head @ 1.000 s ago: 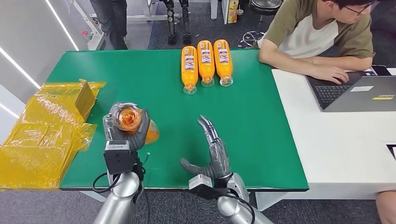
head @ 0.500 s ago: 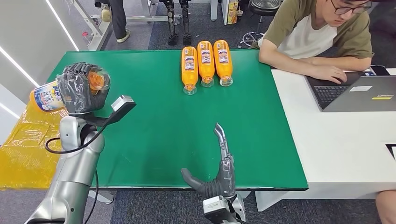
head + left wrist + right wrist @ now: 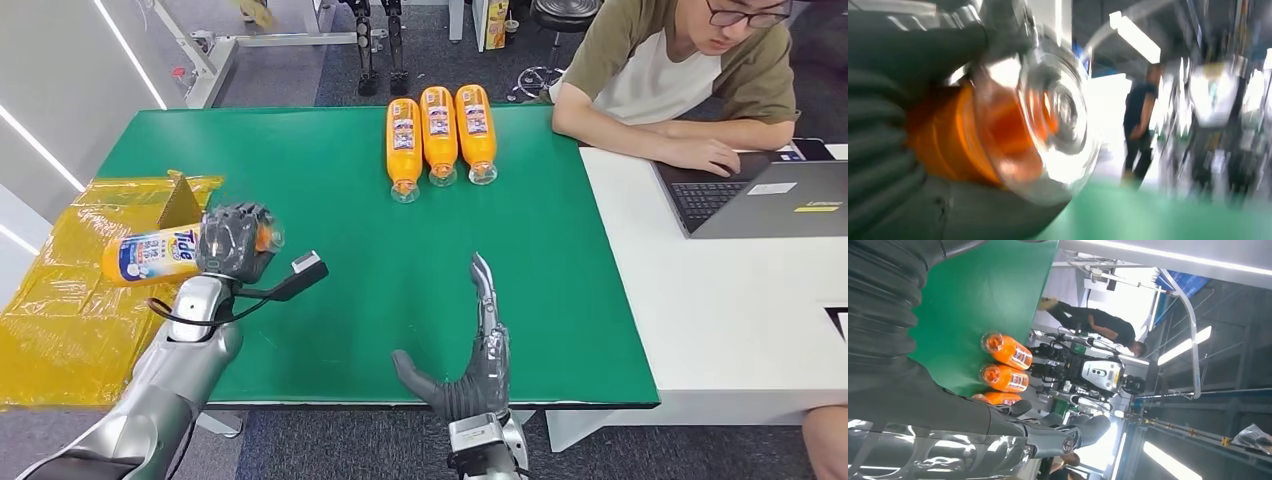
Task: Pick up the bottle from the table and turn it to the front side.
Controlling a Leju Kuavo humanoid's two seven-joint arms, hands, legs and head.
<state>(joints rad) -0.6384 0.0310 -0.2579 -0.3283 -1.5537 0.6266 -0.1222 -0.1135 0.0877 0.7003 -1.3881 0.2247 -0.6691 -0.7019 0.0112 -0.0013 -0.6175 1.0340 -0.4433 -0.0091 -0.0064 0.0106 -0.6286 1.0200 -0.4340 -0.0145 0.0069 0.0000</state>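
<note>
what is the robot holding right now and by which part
The left hand grips an orange bottle near its cap end, label showing. The right hand holds nothing, fingers spread.

We see three orange bottles (image 3: 439,128) lying side by side on the green table (image 3: 560,290) — a person (image 3: 680,80) types at a laptop (image 3: 770,200), and yellow plastic (image 3: 70,320), perhaps wrapping, lies nearby.

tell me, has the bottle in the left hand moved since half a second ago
Yes. The bottle in the left hand has come down and toward the robot: it was high over the far end of the yellow bags, and now sits by the yellow bags.
</note>
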